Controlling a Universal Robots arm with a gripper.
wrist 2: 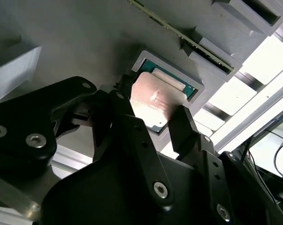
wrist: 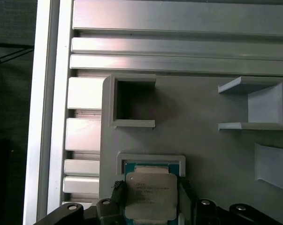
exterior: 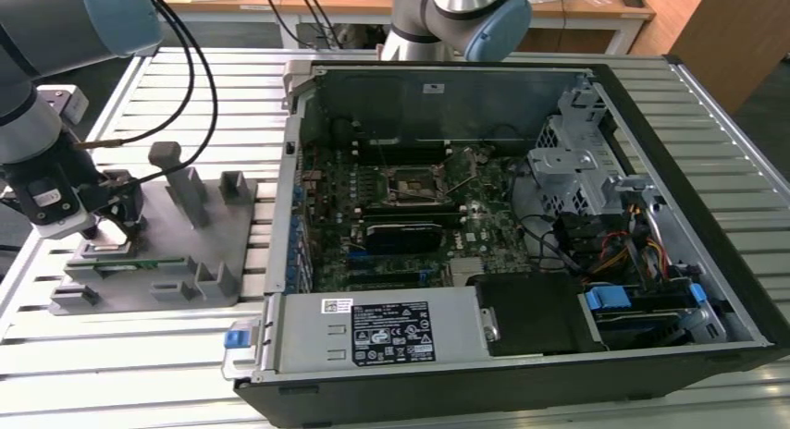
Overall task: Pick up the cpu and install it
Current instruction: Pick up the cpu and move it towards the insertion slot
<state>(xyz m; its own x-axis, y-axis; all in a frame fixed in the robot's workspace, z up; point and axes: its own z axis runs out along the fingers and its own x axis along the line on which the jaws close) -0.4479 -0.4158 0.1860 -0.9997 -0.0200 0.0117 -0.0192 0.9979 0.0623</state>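
The tool (wrist 2: 150, 117) is almost fully open around the cpu (wrist 2: 153, 101). In both wrist views one black finger (wrist: 117, 188) lies against each of two opposite edges of the chip, and its silver top shows between them. The cpu (wrist: 149, 197) is at the square pocket of the grey fixture tray (wrist: 211, 154), and a strip of the chip's green board shows beside its silver top. I cannot tell if the chip rests in the pocket or is a little above it.

The exterior view gives the wider scene. The tool (exterior: 105, 227) is low over the fixture tray (exterior: 161, 281) at the exterior view's left. The tray lies on the slatted metal counter (exterior: 185, 87). The open computer case (exterior: 432, 87) with its motherboard socket (exterior: 413, 184) is well apart, to that view's right.
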